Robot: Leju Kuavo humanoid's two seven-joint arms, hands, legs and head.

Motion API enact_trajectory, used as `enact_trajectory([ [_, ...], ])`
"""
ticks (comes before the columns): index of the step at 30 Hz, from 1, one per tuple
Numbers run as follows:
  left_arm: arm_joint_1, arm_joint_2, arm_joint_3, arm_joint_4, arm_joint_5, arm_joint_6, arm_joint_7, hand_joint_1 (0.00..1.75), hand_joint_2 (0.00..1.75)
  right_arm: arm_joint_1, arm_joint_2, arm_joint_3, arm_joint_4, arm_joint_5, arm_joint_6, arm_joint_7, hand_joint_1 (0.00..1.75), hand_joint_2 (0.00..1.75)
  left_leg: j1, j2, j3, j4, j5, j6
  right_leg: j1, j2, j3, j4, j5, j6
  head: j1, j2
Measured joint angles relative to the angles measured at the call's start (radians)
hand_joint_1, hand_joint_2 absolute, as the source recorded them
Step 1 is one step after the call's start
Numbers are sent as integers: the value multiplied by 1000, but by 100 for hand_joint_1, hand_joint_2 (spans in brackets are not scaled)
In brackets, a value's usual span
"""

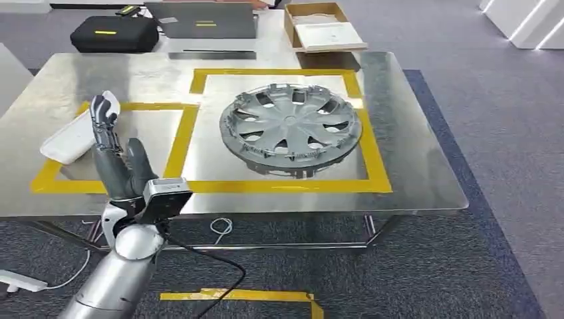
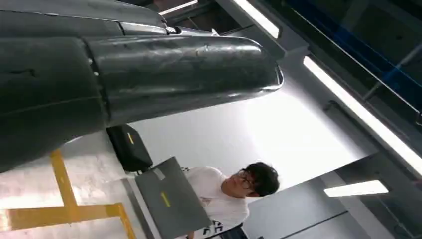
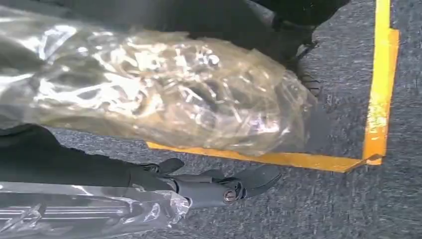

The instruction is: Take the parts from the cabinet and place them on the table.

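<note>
The left hand (image 1: 113, 156) is raised over the near edge of the shiny metal table (image 1: 412, 166), fingers stretched upward and apart, holding nothing. Just beyond its fingertips lies a flat white plastic part (image 1: 73, 136), resting on the table across the left edge of the smaller yellow-taped square (image 1: 176, 143). Further to the hand's right, inside the larger taped frame, sits the grey plastic wheel cover (image 1: 290, 127), flat on the table.

This looks like the letting-go step: the white part is down, and the next move probably calls for drawing the arm back clear of it and returning to the cabinet.

The left wrist view adds a seated person (image 2: 234, 191) behind a grey laptop (image 2: 171, 201) at the far end. The right wrist view shows the right hand (image 3: 219, 186) hanging over grey carpet, crinkled clear plastic wrapping (image 3: 164, 94) beside it; I cannot tell whether it grips anything.
</note>
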Motion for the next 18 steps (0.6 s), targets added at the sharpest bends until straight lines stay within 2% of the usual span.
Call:
enact_trajectory([
  [1, 1, 0, -4, -2, 0, 0, 0, 0, 0, -1, 1, 0, 0, -1, -1, 0, 0, 0, 1, 2, -1, -3, 13, -7, 0, 0, -4, -2, 1, -2, -4, 0],
  [2, 2, -1, -6, -1, 1, 0, 0, 0, 0, 2, 3, 0, 0, -1, -3, 0, 0, 0, 5, 3, -1, -6, 22, -13, 4, 2, -21, -3, 5, -3, 1, 0],
  [3, 5, -2, -7, -2, 1, 0, 0, 0, 0, 4, 5, 0, 0, -2, -4, 2, 0, 0, 6, 3, -1, -9, 30, -19, 7, 2, -24, -1, 11, -11, 2, 0],
  [4, 8, -2, -8, -1, 2, 0, 0, 0, 0, 7, 9, -1, 0, -3, -5, 2, 0, 0, 4, 1, -6, -8, 34, -26, -1, -2, -33, -10, 27, -24, 1, 0],
  [5, 11, -2, -8, -2, 4, 0, -1, 0, 0, 6, 10, -2, 0, -3, -8, 2, 0, 0, 7, 0, -16, 3, -2, -31, -2, -6, -30, -10, 37, -34, -1, 0],
  [6, 12, -1, -9, -1, 6, 0, -1, 0, 0, 5, 10, -3, 0, -3, -9, 2, 0, 0, 8, 0, -27, 44, -61, -35, -2, -6, -44, -10, 49, -44, -6, 0],
  [7, 14, -1, -10, -1, 9, 0, -1, 0, 0, 5, 11, -5, 0, -3, -10, 2, 0, 0, 10, 0, -43, 118, -128, -40, -2, -6, -59, -9, 61, -46, -8, 0],
  [8, 16, -1, -11, -1, 11, 0, -1, 0, 0, 6, 13, -6, 0, -3, -10, 2, 0, 0, 10, 0, -57, 198, -180, -44, -1, -7, -73, -8, 73, -47, -6, 0],
  [9, 19, -1, -12, -1, 12, 0, -1, 0, 0, 6, 13, -7, 0, -3, -11, 2, 0, 0, 10, 0, -65, 262, -206, -46, 0, -7, -87, -6, 83, -47, -7, 0],
  [10, 23, 0, -13, -1, 12, 0, -1, 0, 0, 6, 13, -8, 0, -3, -13, 2, 0, 0, 10, 0, -60, 294, -200, -47, 0, -8, -103, -3, 92, -47, -6, 0],
  [11, 28, 0, -15, 0, 12, 0, -1, 0, 0, 6, 13, -8, 0, -3, -15, 2, 0, 0, 10, 0, -38, 287, -170, -47, 0, -8, -118, 1, 100, -45, -7, 0],
  [12, 32, 1, -21, 0, 12, 0, -1, 0, 0, 6, 13, -10, 0, -3, -17, 1, 0, 0, 10, 0, -2, 247, -133, -45, 0, -8, -134, 8, 107, -42, -7, 0],
  [13, 35, 0, -26, 0, 12, 0, -2, 0, 0, 6, 14, -14, 0, -3, -18, -2, 0, 0, 10, 0, 58, 166, -103, -40, 0, -8, -149, 16, 113, -39, -6, 0],
  [14, 36, 0, -31, 0, 12, 0, -2, 0, 0, 6, 16, -15, 0, -3, -18, -3, 0, 0, 10, 0, 124, 75, -102, -35, 0, -7, -159, 25, 118, -34, -6, 0],
  [15, 36, -2, -34, 0, 12, 0, -2, 0, 0, 6, 17, -16, 0, -3, -18, -5, 0, 0, 6, -1, 172, -3, -131, -29, 6, -6, -170, 34, 121, -30, -8, 0],
  [16, 38, -3, -35, 0, 12, 0, -3, 0, 0, 6, 19, -16, 0, -3, -18, -6, 0, 0, 6, -1, 179, -23, -141, -23, 5, -6, -173, 36, 128, -23, -5, 0],
  [18, 46, -3, -37, 1, 12, 0, -3, 0, 0, 7, 19, -17, 0, -3, -19, -7, 0, 0, -1, -2, 169, -19, -133, -11, 1, -7, -174, 30, 146, -12, -7, 0],
])
